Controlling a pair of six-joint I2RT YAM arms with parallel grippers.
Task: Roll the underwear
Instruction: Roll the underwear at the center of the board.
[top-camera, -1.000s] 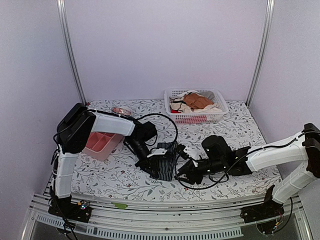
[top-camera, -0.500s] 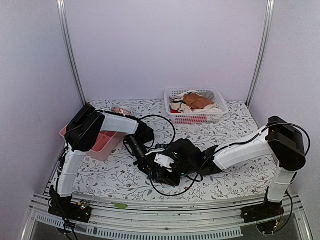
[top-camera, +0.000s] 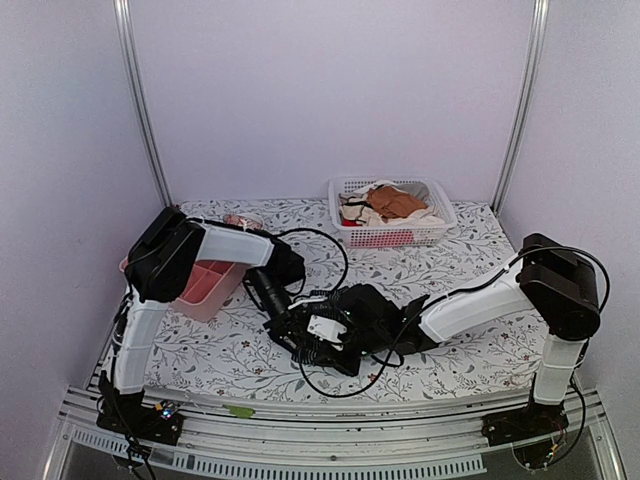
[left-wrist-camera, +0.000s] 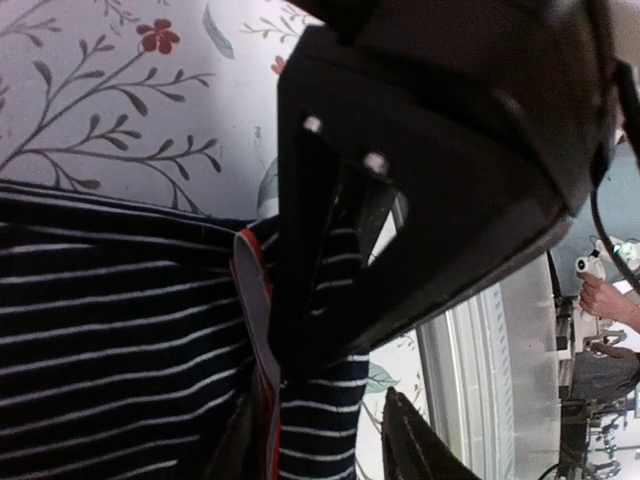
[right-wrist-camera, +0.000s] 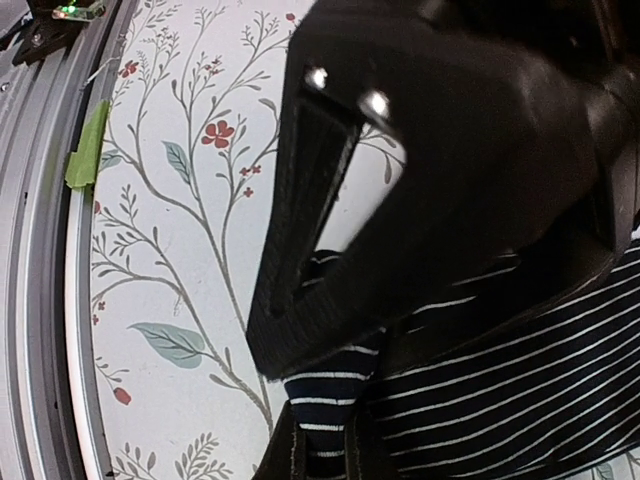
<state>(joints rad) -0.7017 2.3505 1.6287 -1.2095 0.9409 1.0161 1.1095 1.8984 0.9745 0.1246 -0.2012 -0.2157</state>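
The underwear (left-wrist-camera: 120, 300), navy with thin white stripes and a red tag (left-wrist-camera: 252, 300), lies on the floral cloth near the table's front middle. In the top view both wrists crowd over the underwear (top-camera: 325, 353) and hide most of it. My left gripper (left-wrist-camera: 325, 455) is open: a corner of the fabric lies between its fingers, and the right finger (left-wrist-camera: 420, 450) stands clear of it. My right gripper (right-wrist-camera: 330, 455) is shut on a striped corner of the underwear (right-wrist-camera: 520, 370). The two grippers sit almost touching, left gripper (top-camera: 290, 335) beside right gripper (top-camera: 322, 338).
A white basket (top-camera: 440, 222) holding orange-brown and cream garments (top-camera: 395, 203) stands at the back. A pink tray (top-camera: 205, 285) sits at the left, under the left arm. A small bowl with something pinkish in it stands behind it. Green tape (right-wrist-camera: 85, 150) marks the front rail.
The right arm swung left across the table to the underwear and its jaws closed on a corner. The left gripper's jaws opened. The left arm shifted only slightly.
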